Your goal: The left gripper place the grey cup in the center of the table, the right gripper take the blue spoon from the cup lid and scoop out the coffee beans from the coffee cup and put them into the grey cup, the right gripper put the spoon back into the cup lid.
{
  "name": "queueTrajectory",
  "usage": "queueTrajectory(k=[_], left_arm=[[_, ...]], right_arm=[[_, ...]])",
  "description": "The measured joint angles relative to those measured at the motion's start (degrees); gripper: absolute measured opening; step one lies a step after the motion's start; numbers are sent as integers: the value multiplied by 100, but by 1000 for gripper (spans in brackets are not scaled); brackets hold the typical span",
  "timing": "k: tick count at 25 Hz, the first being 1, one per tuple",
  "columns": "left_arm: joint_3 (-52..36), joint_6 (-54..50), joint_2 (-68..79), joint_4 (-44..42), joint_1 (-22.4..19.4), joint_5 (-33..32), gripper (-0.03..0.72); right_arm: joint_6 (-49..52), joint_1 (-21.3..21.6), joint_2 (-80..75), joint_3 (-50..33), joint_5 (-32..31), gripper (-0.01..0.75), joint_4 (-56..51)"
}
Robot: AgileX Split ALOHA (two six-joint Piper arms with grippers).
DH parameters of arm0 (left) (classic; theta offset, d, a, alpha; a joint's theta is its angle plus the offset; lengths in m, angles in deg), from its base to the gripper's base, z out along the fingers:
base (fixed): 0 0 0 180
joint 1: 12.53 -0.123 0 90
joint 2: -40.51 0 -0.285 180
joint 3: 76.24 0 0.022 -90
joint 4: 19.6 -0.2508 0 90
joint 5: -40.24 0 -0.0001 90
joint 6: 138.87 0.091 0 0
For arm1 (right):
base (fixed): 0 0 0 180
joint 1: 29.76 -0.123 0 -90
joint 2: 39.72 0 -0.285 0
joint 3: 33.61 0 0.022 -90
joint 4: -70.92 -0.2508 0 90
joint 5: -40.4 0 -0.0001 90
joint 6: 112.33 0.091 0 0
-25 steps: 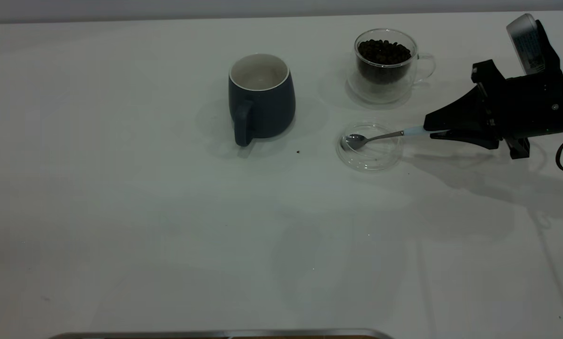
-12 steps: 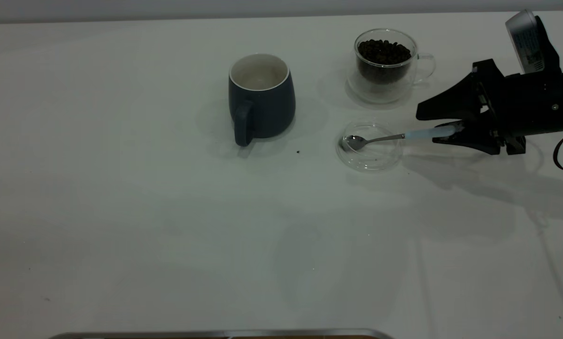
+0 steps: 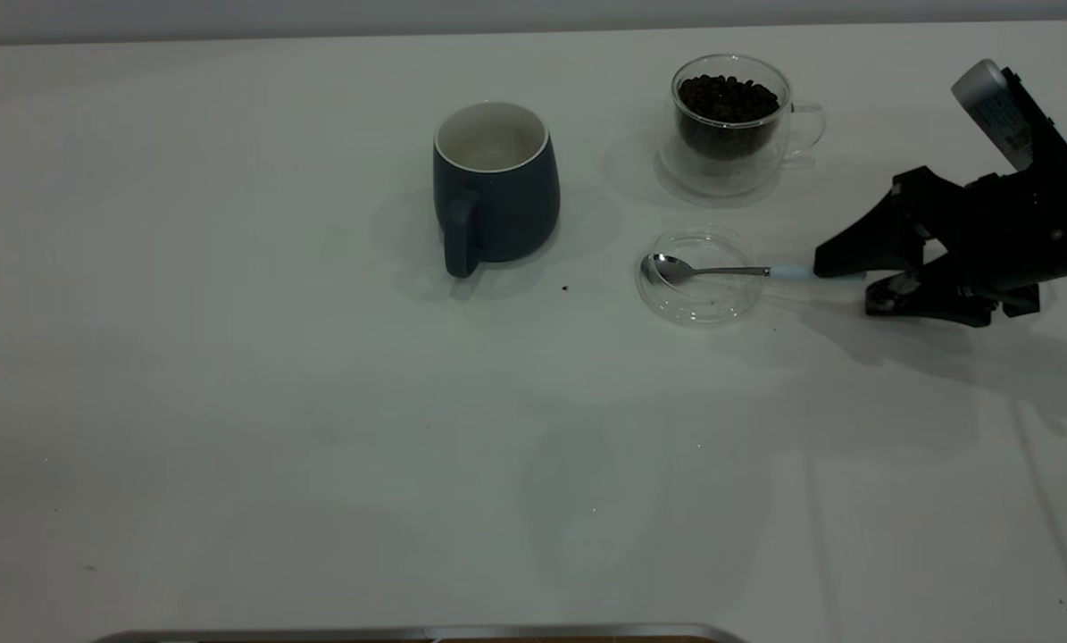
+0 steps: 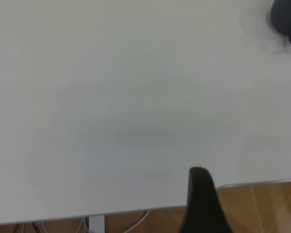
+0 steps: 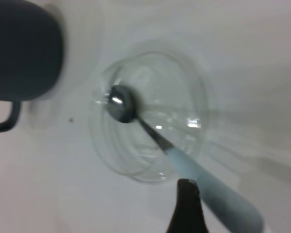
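The grey cup stands upright on the table, left of centre in the far half, its loop handle turned toward the near side. Its white interior shows no contents that can be made out from the exterior view.

The coffee cup stands upright to the right of the grey cup, well apart from it and slightly farther back. It holds the coffee beans, heaped to just below the rim. Its clear handle points right.

The cup lid lies flat on the table, just nearer than the coffee cup. The blue spoon rests across it: the metal bowl sits inside the lid at its left side, and the neck crosses the right rim, with the pale blue handle extending right over the table.

The right gripper is low over the table at the right. Its fingers are spread apart, one on the far side and one on the near side of the handle's end, not clamped on it. The right wrist view shows one dark fingertip just beside the handle.

One stray dark speck lies on the table between the grey cup and the cup lid.

The left gripper sits above the table's edge, well apart from the items; its finger state cannot be determined.
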Motion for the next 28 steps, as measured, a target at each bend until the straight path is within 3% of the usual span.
queueTrajectory(k=[8, 15, 23, 28], left_arm=[[0, 0, 0, 0, 0, 0, 567], [0, 13, 0, 0, 0, 0, 567], [0, 13, 0, 0, 0, 0, 567], [0, 8, 0, 0, 0, 0, 567]], right_arm=[[234, 0, 354, 0, 315, 628, 72], [983, 7, 1489, 0, 28, 614, 1181], [2449, 7, 3157, -37, 320, 599, 2630], [3443, 15, 4725, -53, -134, 594, 3215]])
